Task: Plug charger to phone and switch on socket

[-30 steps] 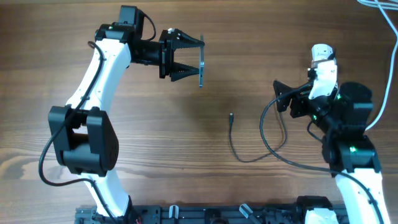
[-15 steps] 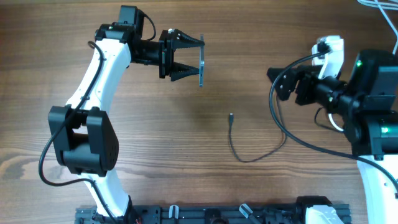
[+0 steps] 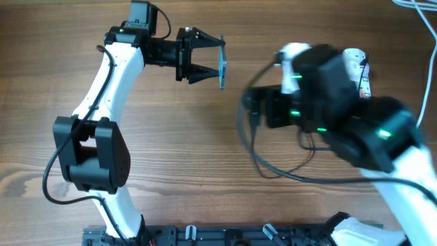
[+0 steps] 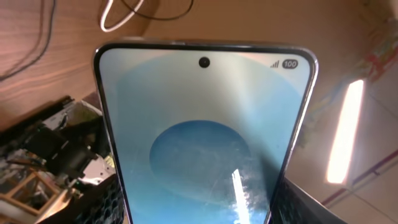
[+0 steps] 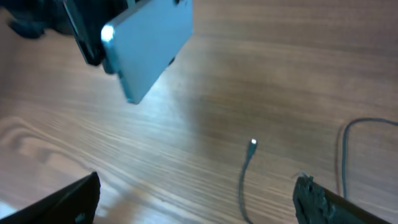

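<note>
My left gripper is shut on the phone and holds it on edge above the table at the back. In the left wrist view the phone's cyan-blue screen fills the frame between the fingers. My right gripper is motion-blurred above the table's middle. In the right wrist view its fingers are wide open and empty above the charger's connector tip. The phone hangs at upper left there. The thin black charger cable loops on the table. The white socket lies partly hidden behind the right arm.
A thick white cord runs along the back right corner. The right arm's own black cable arcs around its wrist. A black rail lines the table's front edge.
My right arm has swung fast to the left, from beside the socket to above the charger's tip. My left gripper holds the phone in nearly the same place, slightly tilted.
</note>
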Tool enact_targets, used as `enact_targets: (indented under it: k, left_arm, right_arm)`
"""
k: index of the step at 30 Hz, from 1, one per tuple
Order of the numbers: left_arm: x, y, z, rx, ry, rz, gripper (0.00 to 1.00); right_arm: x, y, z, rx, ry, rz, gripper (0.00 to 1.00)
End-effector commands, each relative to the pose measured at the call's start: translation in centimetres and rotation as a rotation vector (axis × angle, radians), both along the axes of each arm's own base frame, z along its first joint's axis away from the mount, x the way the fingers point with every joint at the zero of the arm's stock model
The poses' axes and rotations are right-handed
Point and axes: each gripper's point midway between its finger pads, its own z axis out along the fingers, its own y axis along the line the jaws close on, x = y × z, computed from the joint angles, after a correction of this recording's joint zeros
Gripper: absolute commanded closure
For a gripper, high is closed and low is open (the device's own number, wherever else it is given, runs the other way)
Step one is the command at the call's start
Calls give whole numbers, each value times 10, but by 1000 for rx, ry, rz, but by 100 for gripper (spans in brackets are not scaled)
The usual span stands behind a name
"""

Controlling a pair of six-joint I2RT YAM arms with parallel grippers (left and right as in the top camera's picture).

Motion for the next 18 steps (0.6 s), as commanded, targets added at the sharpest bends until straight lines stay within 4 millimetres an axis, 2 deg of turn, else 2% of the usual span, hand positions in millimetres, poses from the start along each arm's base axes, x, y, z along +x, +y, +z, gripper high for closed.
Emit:
enact_targets:
  k: [1, 3, 11, 14, 18]
  left_arm:
    - [7, 3, 11, 25, 32, 37, 34]
    - [14, 4, 7, 53, 25, 63, 34]
    - [20, 13, 6, 63, 36, 93, 34]
    - [17, 14, 11, 33, 38, 76, 34]
    - [10, 13, 21, -28, 19, 35, 34]
  right_arm:
    - [16, 12, -1, -81, -40, -73, 1]
    - [20, 19, -4, -87, -42, -79, 0]
    - [31, 18, 1, -87, -91, -116, 0]
    - [44, -7, 7, -167, -160, -228, 1]
    - [60, -58, 15, -238, -223, -476, 0]
